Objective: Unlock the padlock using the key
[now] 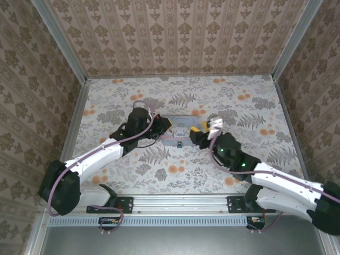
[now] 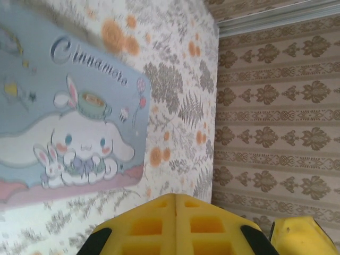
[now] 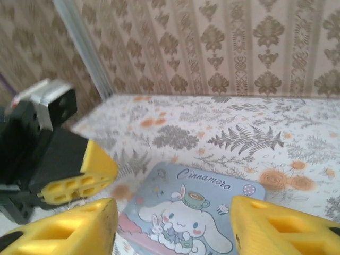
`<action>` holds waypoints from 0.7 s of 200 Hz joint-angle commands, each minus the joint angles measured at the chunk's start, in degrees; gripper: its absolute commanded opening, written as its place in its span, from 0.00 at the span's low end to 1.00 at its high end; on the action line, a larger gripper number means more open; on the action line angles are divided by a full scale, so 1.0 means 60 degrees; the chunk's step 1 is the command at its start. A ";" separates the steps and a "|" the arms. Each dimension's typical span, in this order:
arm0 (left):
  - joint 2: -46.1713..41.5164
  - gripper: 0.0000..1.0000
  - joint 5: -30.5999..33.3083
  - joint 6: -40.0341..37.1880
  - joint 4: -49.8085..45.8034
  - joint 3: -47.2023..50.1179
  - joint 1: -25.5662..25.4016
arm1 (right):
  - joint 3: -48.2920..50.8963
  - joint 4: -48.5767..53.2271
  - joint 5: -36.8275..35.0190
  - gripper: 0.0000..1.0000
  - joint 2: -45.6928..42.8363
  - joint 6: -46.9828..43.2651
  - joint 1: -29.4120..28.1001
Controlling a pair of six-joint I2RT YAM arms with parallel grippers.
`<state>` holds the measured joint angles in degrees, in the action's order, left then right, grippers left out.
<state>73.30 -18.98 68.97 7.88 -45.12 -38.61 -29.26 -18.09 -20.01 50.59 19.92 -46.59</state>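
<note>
A tiny blue padlock sits at the near edge of a pastel blue-pink tin in the middle of the table. My left gripper is at the tin's left end. Its yellow fingers are pressed together, with the small metal key between them. My right gripper is at the tin's right end, tilted down over the lid. It stands open with only the lid showing between its fingers. The left gripper's shut fingers show in the right wrist view too. The key shows small and blurred at their tips.
The floral tabletop is enclosed by patterned walls on three sides, with metal corner posts. A rail with both arm bases runs along the near edge. Open tabletop lies behind and to both sides of the tin.
</note>
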 commanded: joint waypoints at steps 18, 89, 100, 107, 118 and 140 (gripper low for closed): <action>-0.0030 0.00 -0.0304 -0.2827 0.1662 -0.0323 0.0078 | 0.0510 -0.0544 0.2897 0.67 -0.0316 0.4543 0.1226; -0.0007 0.00 0.0141 -0.3211 0.4750 0.0455 -0.0159 | 0.0353 -0.6146 0.4426 0.61 0.3076 0.8881 0.1788; 0.0016 0.00 0.0335 -0.3118 0.5162 0.0597 -0.0265 | 0.0236 -0.6750 0.4513 0.61 0.3501 0.9072 0.1788; 0.0030 0.00 0.0435 -0.3098 0.5321 0.0628 -0.0329 | 0.0166 -0.7119 0.4558 0.60 0.3718 0.9129 0.1784; 0.0045 0.00 0.0594 -0.3078 0.5461 0.0672 -0.0439 | 0.0043 -0.7437 0.4616 0.59 0.3956 0.9165 0.1788; 0.0087 0.00 0.0858 -0.2984 0.5718 0.0760 -0.0528 | -0.0156 -0.7830 0.4732 0.58 0.4261 0.9087 0.1788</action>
<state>73.30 -16.62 50.74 35.59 -41.41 -41.21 -27.33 -54.52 5.91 74.78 71.90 -35.99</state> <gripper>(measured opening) 0.039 0.586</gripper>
